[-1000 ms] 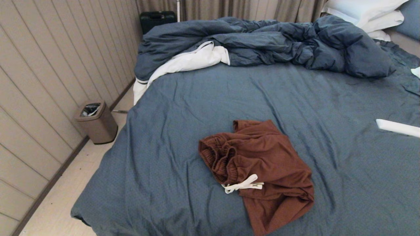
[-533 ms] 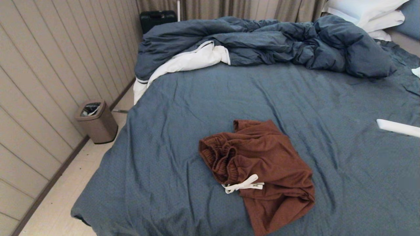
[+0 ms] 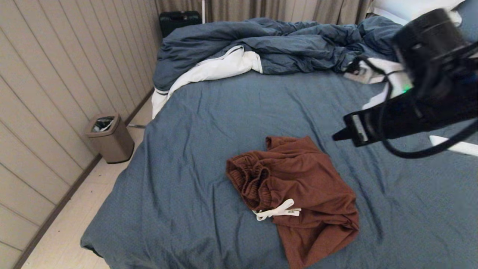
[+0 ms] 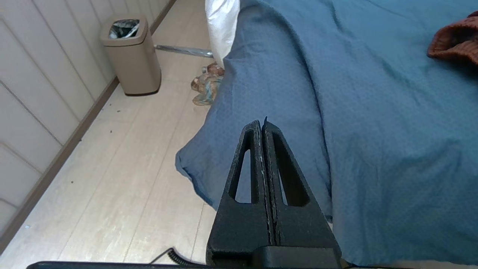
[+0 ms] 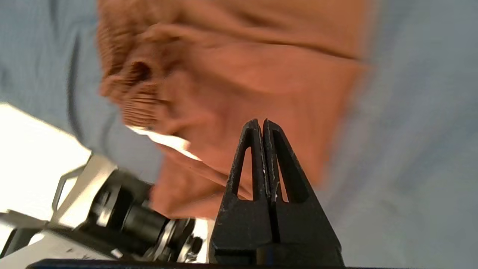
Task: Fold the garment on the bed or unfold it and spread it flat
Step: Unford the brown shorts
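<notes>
Right gripper (image 3: pixel 338 136) hangs above the bed (image 3: pixel 209 123), jaws shut, empty; garment (image 3: pixel 298 190) looks soft, limp — grab waistband edge imo.

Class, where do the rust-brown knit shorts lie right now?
In the head view, the rust-brown knit shorts lie crumpled on the slate-blue bed sheet, near its front edge, centre.

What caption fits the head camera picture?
Right arm's shut tool hovers above rumpled rust-brown shorts on the blue bed.
</notes>
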Controlling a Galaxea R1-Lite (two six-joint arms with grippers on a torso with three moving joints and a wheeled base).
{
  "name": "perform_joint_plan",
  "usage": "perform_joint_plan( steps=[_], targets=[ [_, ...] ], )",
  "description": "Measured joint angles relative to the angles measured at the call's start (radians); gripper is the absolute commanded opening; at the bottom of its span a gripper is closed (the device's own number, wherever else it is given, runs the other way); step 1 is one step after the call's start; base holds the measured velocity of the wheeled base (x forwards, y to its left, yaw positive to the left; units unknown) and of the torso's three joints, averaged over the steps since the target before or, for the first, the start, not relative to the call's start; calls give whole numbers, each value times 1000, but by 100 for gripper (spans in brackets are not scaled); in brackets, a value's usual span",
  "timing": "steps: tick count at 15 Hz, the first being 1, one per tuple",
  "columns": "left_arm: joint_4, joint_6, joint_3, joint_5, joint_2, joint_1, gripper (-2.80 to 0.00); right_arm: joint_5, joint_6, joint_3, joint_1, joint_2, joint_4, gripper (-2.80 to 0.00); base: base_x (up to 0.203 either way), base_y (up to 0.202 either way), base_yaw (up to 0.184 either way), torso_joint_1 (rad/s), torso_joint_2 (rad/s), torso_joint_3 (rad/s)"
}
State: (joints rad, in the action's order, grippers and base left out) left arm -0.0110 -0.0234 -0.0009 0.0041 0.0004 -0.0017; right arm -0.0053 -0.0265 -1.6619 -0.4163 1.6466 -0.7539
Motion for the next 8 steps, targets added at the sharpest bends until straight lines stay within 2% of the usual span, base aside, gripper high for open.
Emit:
perform_joint_plan(
  steps=[2, 3, 6, 8],
  targets=[
    [1, 1, 0, 0, 0, 0, -280, -3, -22, -46, -81, 112, -7, -280, 0, 0, 0, 0, 0, 0],
    [1, 0, -1, 0, 0, 0, -280, -13, -34, -77, -119, 166, -8, 0, 0, 0, 0, 0, 0, 0],
    [1, 1, -2, 0, 0, 0, -280, -107, -52, -170, -208, 288, -6, 0, 0, 0, 0, 0, 0, 0],
    [1, 1, -2, 0, 0, 0, -280, -127, -52, -221, -241, 337, -8, 0, 0, 0, 0, 0, 0, 0]
  ],
)
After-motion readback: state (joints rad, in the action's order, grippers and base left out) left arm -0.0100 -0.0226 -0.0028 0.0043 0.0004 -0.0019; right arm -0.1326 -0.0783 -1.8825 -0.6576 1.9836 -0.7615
